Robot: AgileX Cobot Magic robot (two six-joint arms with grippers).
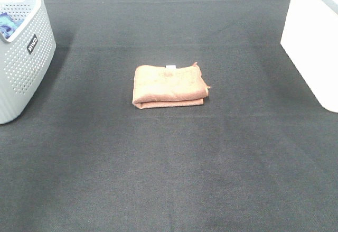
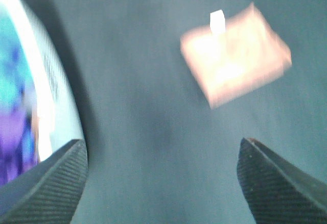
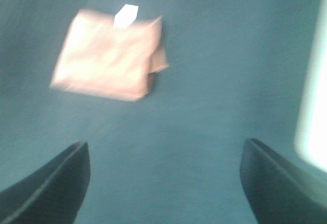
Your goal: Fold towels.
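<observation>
The terracotta towel [image 1: 169, 86] lies folded into a small rectangle at the middle of the dark table, its small white tag [image 1: 170, 66] on the far edge. It also shows blurred in the left wrist view [image 2: 236, 62] and in the right wrist view [image 3: 108, 54]. Only a blurred bit of an arm shows at the top right edge of the exterior high view. My left gripper [image 2: 163, 183] is open and empty, apart from the towel and beside the basket. My right gripper [image 3: 164, 183] is open and empty, apart from the towel.
A grey perforated basket [image 1: 25, 57] stands at the far left with a blue cloth [image 1: 8, 25] inside; it also shows in the left wrist view [image 2: 48, 112]. A white box [image 1: 314, 42] stands at the far right. The table [image 1: 169, 179] is covered in dark fabric.
</observation>
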